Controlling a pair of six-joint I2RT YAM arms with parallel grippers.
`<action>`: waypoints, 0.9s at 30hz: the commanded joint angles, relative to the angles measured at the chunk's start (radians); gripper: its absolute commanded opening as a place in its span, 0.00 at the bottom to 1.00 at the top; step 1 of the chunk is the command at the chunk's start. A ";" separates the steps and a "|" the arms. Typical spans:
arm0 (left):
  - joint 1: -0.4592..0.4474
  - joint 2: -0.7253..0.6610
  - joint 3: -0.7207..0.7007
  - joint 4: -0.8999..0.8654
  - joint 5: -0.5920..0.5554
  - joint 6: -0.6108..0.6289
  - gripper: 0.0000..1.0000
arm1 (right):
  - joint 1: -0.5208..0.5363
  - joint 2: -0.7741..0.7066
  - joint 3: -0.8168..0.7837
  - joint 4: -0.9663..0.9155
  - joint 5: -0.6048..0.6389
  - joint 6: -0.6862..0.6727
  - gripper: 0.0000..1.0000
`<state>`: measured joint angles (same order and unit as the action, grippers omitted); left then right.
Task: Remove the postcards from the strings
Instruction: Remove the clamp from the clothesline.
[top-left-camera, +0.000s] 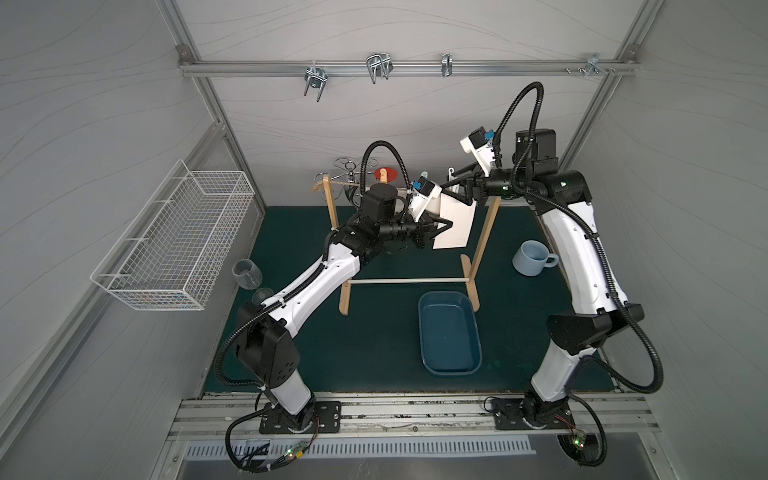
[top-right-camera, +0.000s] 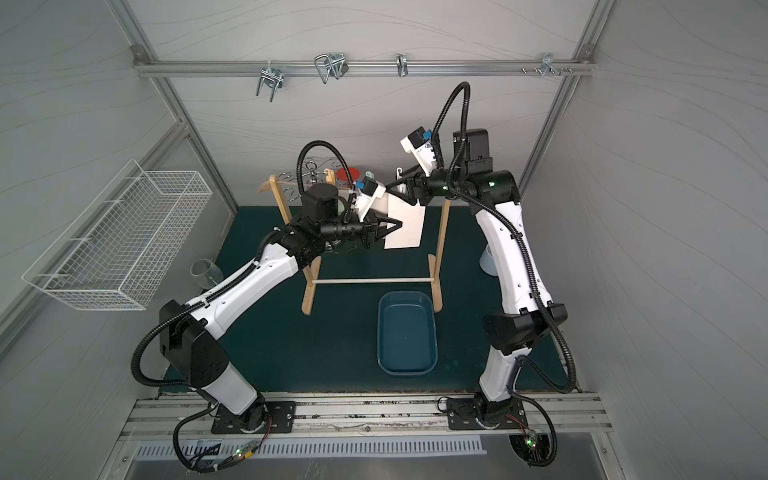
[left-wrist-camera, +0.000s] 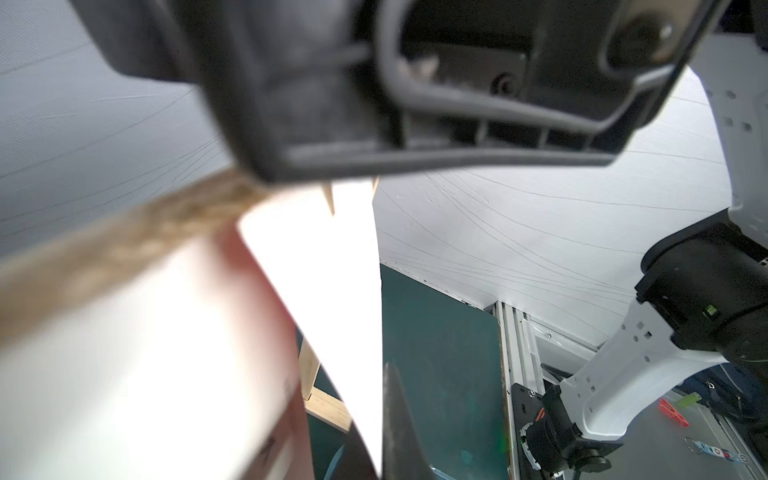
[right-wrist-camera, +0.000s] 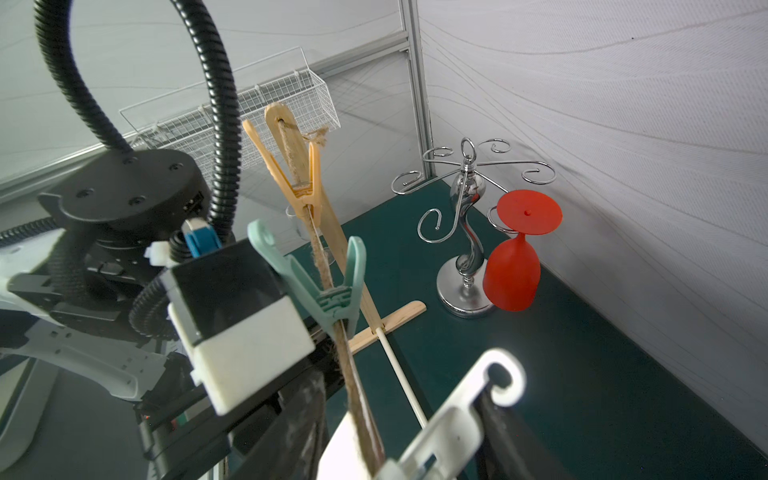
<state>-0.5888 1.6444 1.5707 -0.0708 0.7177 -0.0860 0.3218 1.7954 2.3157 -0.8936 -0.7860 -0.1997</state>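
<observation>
A postcard (top-left-camera: 456, 222) is hung from the jute twine (right-wrist-camera: 320, 257) near the rack's right upright (top-left-camera: 484, 237), pinned there by a white clothes peg (right-wrist-camera: 457, 411). Its side edge is pinched in the closed left hand (top-left-camera: 445, 227). The peg is straddled by the partly open right hand (top-left-camera: 451, 179).

The bench (top-left-camera: 374, 340) is covered by a dark green mat. A wooden rack (top-left-camera: 345, 299) stands across its middle on two flat feet. Just beside the rack's right foot, nearer the front, lies a dark blue tray (top-left-camera: 421, 332). A pale blue mug (top-left-camera: 532, 257) sits upright toward the right edge. A clear glass (top-left-camera: 246, 273) rests at the left edge, and a chrome stand (right-wrist-camera: 467, 257) stands in the far left corner.
</observation>
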 joint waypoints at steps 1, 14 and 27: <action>0.000 -0.018 0.049 0.021 0.031 0.012 0.00 | -0.016 -0.030 -0.016 -0.005 -0.061 0.008 0.53; 0.003 -0.019 0.048 0.016 0.043 0.010 0.00 | -0.049 -0.027 -0.031 0.009 -0.201 0.026 0.51; 0.006 -0.017 0.052 0.011 0.063 0.008 0.00 | -0.082 -0.031 -0.070 0.058 -0.335 0.085 0.51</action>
<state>-0.5869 1.6444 1.5707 -0.0711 0.7456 -0.0860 0.2508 1.7847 2.2608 -0.8219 -1.0641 -0.1219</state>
